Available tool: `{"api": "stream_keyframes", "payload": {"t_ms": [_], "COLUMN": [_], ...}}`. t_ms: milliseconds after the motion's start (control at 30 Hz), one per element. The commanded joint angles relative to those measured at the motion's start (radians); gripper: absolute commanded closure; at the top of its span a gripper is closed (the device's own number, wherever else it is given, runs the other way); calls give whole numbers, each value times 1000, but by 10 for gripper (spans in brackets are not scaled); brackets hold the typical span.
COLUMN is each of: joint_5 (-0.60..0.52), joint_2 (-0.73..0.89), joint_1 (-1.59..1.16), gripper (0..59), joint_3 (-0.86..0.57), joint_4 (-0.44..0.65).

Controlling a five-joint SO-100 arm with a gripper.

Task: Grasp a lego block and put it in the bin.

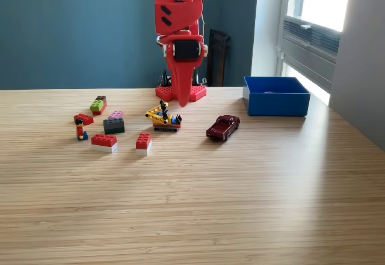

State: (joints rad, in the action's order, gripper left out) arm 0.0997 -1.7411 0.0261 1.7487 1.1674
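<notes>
Bin [276,103]: blue plastic box, low walls, open top, rectangular, at right of centre in the frame on the far part of the table [240,205]. What shows of its inside looks bare; most of the floor is hidden by the near wall.

Table: pale wood, long straight grain running across the frame, matte.

Arm [178,24]: red plastic, glossy, black motor blocks set in, hanging from top centre. Gripper [182,99] points straight down, tapering to a narrow wedge, tip above the table just behind the small yellow model [163,118]. Jaws look pressed together, nothing between them.

Blocks, all left of centre, well apart from the bin:
- red-on-white block [143,143], studded, nearest the frame centre
- longer red-on-white block [104,142] to its left
- dark grey block with a pink one behind it
- green and brown pair [98,104], farthest back
- small red piece [83,119] and a tiny figure [80,132] at far left

Toy car [222,126]: dark red, shiny, between the blocks and the bin.
</notes>
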Motion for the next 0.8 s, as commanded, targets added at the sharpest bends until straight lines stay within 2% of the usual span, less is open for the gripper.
{"api": "stream_keyframes", "payload": {"t_ms": [33,467,800], "joint_5": [25,104,31], "joint_2": [-74,-83,-83], "joint_1": [94,430,660], "gripper": [585,568,561], "joint_3": [-31,21,80], "joint_4": [-28,-37,-35]}}
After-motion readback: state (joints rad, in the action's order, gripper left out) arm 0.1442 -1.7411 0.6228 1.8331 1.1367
